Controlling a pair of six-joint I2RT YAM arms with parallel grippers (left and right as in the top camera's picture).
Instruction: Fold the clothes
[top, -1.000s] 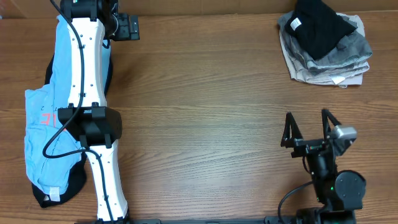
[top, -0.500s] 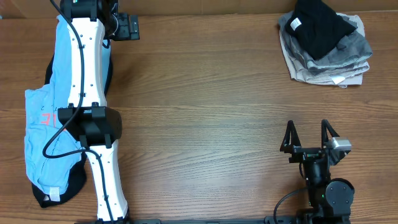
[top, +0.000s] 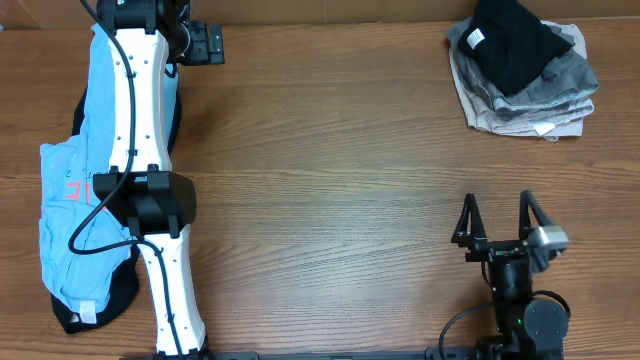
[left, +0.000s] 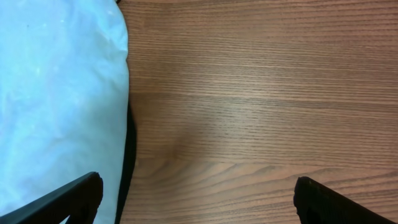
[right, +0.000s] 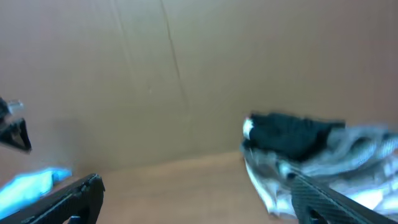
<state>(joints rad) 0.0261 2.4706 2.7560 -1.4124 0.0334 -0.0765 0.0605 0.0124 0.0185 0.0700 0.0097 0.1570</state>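
On the brown table (top: 340, 150), a light blue shirt (top: 65, 220) lies on the left. A pile of clothes (top: 525, 100), black T-shirt (top: 510, 45) on top, sits far right. The left gripper (left: 199, 190), far left, and the right gripper (top: 497, 213), near right, are wide open, holding nothing.

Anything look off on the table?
The black shirt on top of the folded pile sits bunched and skewed rather than flat. At the left, the light blue shirt lies rumpled over a dark garment. Nothing looks spilled or damaged.
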